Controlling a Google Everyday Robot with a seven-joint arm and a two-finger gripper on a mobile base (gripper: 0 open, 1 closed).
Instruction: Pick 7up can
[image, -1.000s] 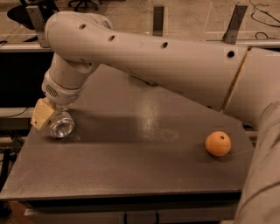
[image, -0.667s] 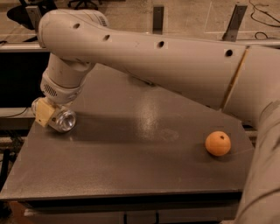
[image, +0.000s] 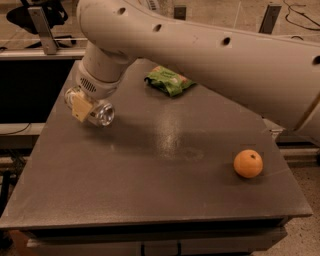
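Item: 7up can (image: 102, 114), small, silvery, held on its side with the shiny round end turned toward the camera, located near the nine o'clock edge of the counter (image: 165, 170). It is grasped by the gripper (image: 89, 106), which is lowered over it from the arm (image: 210, 45); one cream finger pad (image: 80, 106) is laid against the can's wall and the opposite finger is hidden behind it. The can is clear of the counter. Handling, as judged: light, thin-walled, smooth and slippery; easily dented if squeezed hard, and prone to roll when set on its side. Hold is best taken across the middle of the cylinder, not at the rims, with moderate pressure and the fingers squared to the wall so that the can is not levered out. Other contents: green snack bag (image: 170, 80) at twelve o'clock and orange (image: 248, 163) at four o'clock, both well apart from the can.
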